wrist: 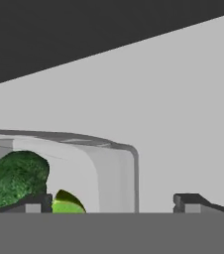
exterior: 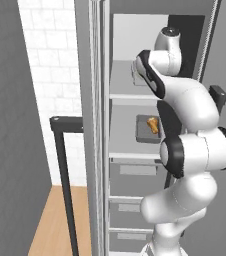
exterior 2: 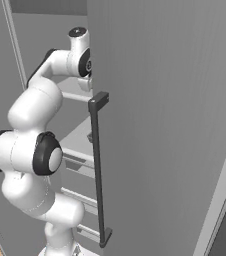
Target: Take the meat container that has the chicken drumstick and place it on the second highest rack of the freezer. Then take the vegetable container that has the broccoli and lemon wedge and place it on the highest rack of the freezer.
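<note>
The freezer (exterior: 101, 125) stands open, a tall grey cabinet with light grey shelves above and grey drawers (exterior: 131, 172) below. In the right base view its open door (exterior 2: 170, 125) covers most of the inside, and the long dark bar handle (exterior 2: 99, 170) runs down the door's near edge. To the left in the left base view is a white tiled wall (exterior: 50, 75), a dark bar handle in front of a wooden floor (exterior: 55, 225), and a plain grey panel (exterior: 10, 150) at the picture's left side.

The white arm (exterior: 190, 150) rises in front of the open freezer and reaches up to the highest rack (exterior: 125, 80), hiding much of that shelf's right part. On the shelf below, the second highest rack (exterior: 127, 140), lies a grey tray (exterior: 144, 131) holding the chicken drumstick (exterior: 153, 124), partly behind the arm.

In the hand view a light grey container (wrist: 109, 168) with rounded corners sits on the flat grey shelf. Inside it are the broccoli (wrist: 15, 181) and, just beside it, the lemon wedge (wrist: 67, 203). The gripper (wrist: 113, 203) has its fingers spread wide. The left fingertip (wrist: 34, 203) stands in front of the broccoli, and the right fingertip (wrist: 193, 202) is outside the container wall, apart from it. The fingers pinch nothing.

No writing or labels can be read anywhere.
</note>
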Available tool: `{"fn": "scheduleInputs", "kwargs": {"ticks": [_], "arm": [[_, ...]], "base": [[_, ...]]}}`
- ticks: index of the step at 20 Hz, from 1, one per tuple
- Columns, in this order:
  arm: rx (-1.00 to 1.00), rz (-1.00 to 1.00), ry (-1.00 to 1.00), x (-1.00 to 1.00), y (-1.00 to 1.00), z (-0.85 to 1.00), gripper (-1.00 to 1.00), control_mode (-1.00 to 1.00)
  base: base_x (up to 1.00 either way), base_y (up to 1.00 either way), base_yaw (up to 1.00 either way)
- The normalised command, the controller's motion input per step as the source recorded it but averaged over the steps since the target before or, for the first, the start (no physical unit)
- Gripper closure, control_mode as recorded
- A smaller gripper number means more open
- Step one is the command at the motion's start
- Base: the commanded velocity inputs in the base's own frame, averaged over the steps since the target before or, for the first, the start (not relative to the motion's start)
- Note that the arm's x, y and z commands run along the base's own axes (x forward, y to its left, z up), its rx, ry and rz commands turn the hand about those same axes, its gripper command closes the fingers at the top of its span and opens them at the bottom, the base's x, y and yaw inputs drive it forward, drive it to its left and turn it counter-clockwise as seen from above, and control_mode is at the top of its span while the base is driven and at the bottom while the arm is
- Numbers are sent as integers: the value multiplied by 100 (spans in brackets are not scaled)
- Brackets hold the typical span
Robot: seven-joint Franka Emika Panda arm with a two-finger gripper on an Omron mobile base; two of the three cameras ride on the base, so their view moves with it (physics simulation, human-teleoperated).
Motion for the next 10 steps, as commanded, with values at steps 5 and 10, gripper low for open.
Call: {"fn": "scheduleInputs", "kwargs": {"ticks": [5, 10], "arm": [[0, 0, -31, -68, 0, 11, -100, -100], [0, 0, -31, -90, 2, 17, -100, -100]], "base": [[0, 0, 0], [0, 0, 0]]}}
